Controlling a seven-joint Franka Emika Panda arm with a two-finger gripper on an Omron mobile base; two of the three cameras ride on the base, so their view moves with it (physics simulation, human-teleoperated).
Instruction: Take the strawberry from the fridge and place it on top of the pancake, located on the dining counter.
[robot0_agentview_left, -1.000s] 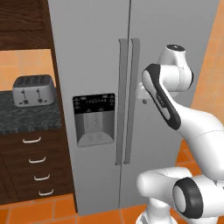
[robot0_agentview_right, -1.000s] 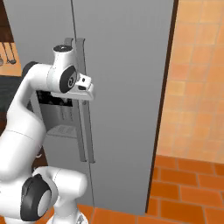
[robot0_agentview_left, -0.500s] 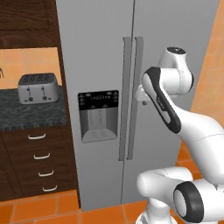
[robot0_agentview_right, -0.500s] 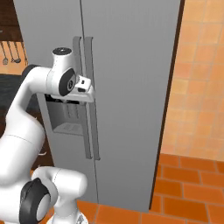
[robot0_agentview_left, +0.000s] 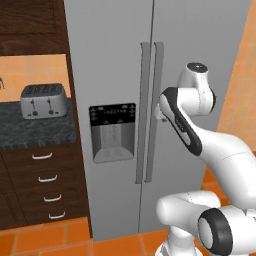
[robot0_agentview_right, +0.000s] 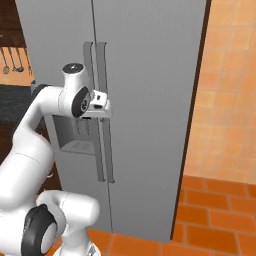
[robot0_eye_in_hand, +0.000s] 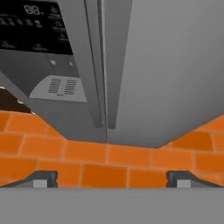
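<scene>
On the fridge (robot0_eye_in_hand: 166, 65), the black dispenser panel (robot0_eye_in_hand: 30, 26) carried pale markings, and at its top a lit readout looked like "68". The smaller legends beside that readout were too blurred to read.

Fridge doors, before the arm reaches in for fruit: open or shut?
Shut: both doors of the fridge sit flush, handles side by side.

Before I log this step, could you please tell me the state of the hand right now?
Hand: open and empty, fingertips spread wide, facing the closed fridge near its handles.
</scene>
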